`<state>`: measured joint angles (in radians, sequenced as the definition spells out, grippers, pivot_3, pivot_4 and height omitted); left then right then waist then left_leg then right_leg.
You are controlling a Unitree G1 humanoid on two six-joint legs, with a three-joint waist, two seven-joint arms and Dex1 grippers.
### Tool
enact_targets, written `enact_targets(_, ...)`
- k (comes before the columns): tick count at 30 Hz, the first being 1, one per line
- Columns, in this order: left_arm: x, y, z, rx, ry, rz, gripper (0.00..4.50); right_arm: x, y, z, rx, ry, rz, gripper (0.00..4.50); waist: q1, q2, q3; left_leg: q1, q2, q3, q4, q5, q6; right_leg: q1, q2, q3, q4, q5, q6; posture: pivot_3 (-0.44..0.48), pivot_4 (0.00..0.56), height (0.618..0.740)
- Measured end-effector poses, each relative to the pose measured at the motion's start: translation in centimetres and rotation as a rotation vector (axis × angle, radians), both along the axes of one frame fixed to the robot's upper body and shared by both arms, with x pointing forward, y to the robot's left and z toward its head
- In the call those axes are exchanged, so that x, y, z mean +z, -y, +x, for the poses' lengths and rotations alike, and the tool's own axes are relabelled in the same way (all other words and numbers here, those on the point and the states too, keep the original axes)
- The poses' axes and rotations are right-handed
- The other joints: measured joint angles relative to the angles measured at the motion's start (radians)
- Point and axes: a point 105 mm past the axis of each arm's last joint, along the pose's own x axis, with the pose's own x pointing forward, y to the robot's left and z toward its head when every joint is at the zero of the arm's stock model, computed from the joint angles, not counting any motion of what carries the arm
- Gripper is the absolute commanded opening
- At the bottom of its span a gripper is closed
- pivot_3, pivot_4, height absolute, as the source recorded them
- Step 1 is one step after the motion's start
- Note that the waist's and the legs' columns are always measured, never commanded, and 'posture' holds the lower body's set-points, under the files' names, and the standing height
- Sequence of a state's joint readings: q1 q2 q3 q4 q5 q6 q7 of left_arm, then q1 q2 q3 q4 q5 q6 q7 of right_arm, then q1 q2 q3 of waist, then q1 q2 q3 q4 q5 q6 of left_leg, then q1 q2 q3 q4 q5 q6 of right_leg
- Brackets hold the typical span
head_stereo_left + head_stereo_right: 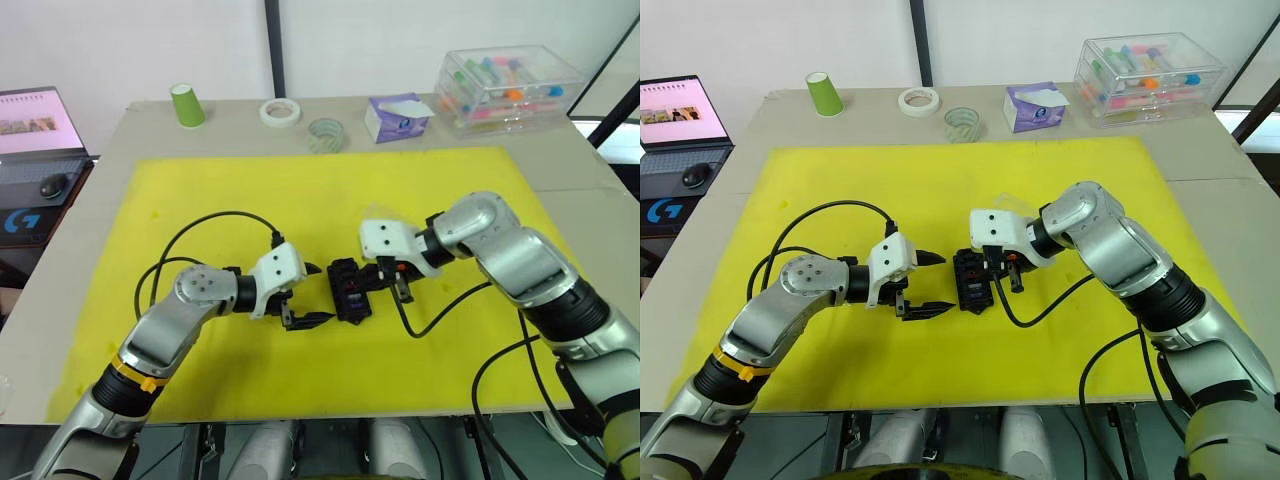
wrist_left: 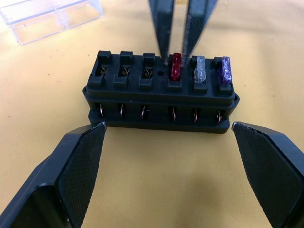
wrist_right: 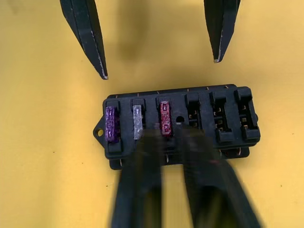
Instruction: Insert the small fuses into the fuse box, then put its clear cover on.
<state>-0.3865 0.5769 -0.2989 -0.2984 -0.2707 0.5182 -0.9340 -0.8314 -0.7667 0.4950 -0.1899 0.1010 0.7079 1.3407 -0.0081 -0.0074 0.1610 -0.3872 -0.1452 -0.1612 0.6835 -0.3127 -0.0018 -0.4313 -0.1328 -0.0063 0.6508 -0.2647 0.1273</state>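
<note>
The black fuse box (image 1: 350,290) lies on the yellow mat (image 1: 200,190) between my two grippers. A purple fuse (image 2: 224,71), a grey fuse (image 2: 199,70) and a red fuse (image 2: 175,67) stand in three neighbouring slots; the other three slots (image 2: 124,71) hold nothing. My right gripper (image 1: 393,287) reaches over the box, its fingers (image 2: 161,28) closed narrowly around the red fuse. On the box's other side my left gripper (image 1: 932,283) is open, one finger (image 2: 78,171) to each side and apart from the box. The clear cover (image 2: 47,19) lies on the mat just behind the right gripper.
At the table's back stand a green cup (image 1: 187,105), two tape rolls (image 1: 280,111), a tissue pack (image 1: 395,118) and a large clear drawer box (image 1: 505,88). A laptop (image 1: 35,125) sits off the table's left. Black cables (image 1: 200,235) loop over the mat beside each arm.
</note>
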Motion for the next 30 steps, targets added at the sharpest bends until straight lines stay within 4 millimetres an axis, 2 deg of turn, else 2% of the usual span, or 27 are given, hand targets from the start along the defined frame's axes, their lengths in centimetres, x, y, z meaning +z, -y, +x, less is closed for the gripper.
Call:
enact_targets(10, 0.0, 0.0, 0.0, 0.001, -0.001, 0.000, 4.50, 0.1, 0.0, 0.0, -0.001, -0.002, 0.005, 1.31, 0.001, 0.000, 0.000, 0.000, 0.000, 0.000, 0.000, 0.000, 0.000, 0.000, 0.000, 0.000, 0.000, 0.000, 0.000, 0.000, 0.150, 0.740)
enact_targets(17, 0.0, 0.0, 0.0, -0.001, 0.001, -0.001, 4.50, 2.0, -0.2, 0.2, 0.009, 0.033, 0.053, 1.31, 0.000, 0.000, 0.000, 0.000, 0.000, 0.000, 0.000, 0.000, 0.000, 0.000, 0.000, 0.000, 0.000, 0.000, 0.000, 0.000, 0.150, 0.740)
enact_targets(20, 0.0, 0.0, 0.0, -0.001, 0.003, -0.001, 4.50, 2.2, -0.5, -0.3, 0.035, 0.029, 0.060, 0.85, 0.000, 0.000, 0.000, 0.000, 0.000, 0.000, 0.000, 0.000, 0.000, 0.000, 0.000, 0.000, 0.000, 0.000, 0.000, 0.000, 0.150, 0.740)
enact_targets(23, 0.0, 0.0, 0.0, -0.001, 0.004, -0.002, 4.50, 2.2, -0.7, -0.7, 0.055, 0.023, 0.064, 0.01, 0.001, 0.000, 0.000, 0.000, 0.000, 0.000, 0.000, 0.000, 0.000, 0.000, 0.000, 0.000, 0.000, 0.000, 0.000, 0.000, 0.150, 0.740)
enact_targets(30, 0.0, 0.0, 0.0, -0.001, 0.004, -0.002, 4.50, 1.5, -0.7, -0.9, 0.054, 0.006, 0.061, 0.01, 0.000, 0.000, 0.000, 0.000, 0.000, 0.000, 0.000, 0.000, 0.000, 0.000, 0.000, 0.000, 0.000, 0.000, 0.000, 0.000, 0.150, 0.740)
